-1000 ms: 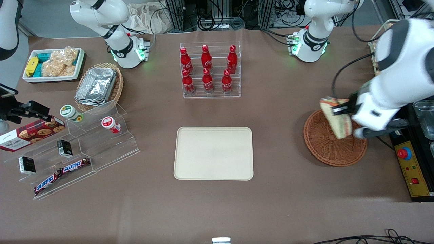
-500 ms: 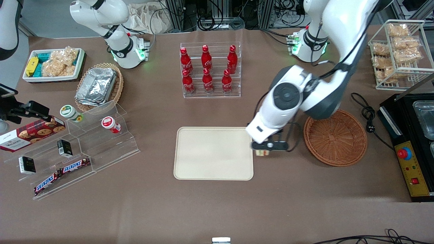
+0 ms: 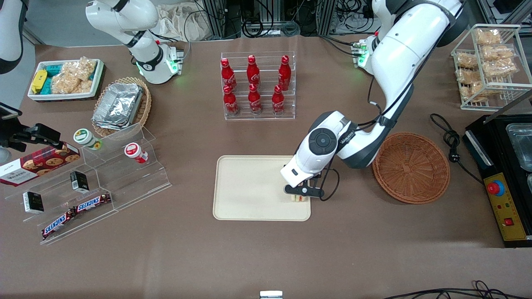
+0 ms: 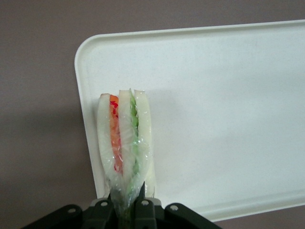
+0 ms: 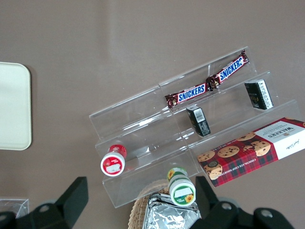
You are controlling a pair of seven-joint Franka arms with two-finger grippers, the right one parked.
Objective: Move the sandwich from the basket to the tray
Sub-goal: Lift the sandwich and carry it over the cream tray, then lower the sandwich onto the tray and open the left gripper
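Observation:
My left gripper (image 3: 300, 195) hangs over the cream tray (image 3: 249, 187), near the corner closest to the basket and the front camera. It is shut on the sandwich (image 4: 125, 143), a wrapped white wedge with orange-red and green filling, pinched at its narrow end between the black fingers (image 4: 143, 210). In the front view only a sliver of the sandwich (image 3: 300, 198) peeks out under the gripper. The sandwich points down at the tray (image 4: 214, 119), just inside its rim. The round reddish-brown basket (image 3: 410, 167) sits beside the tray toward the working arm's end, with nothing in it.
A clear rack of red cola bottles (image 3: 257, 85) stands farther from the front camera than the tray. A tiered acrylic stand with snacks (image 3: 87, 187) lies toward the parked arm's end. A wire rack of bagged snacks (image 3: 488, 62) and a black appliance (image 3: 509, 174) stand past the basket.
The gripper carried the sandwich out of the basket, across the table, and now over the tray's near corner. The basket is left with nothing in it.

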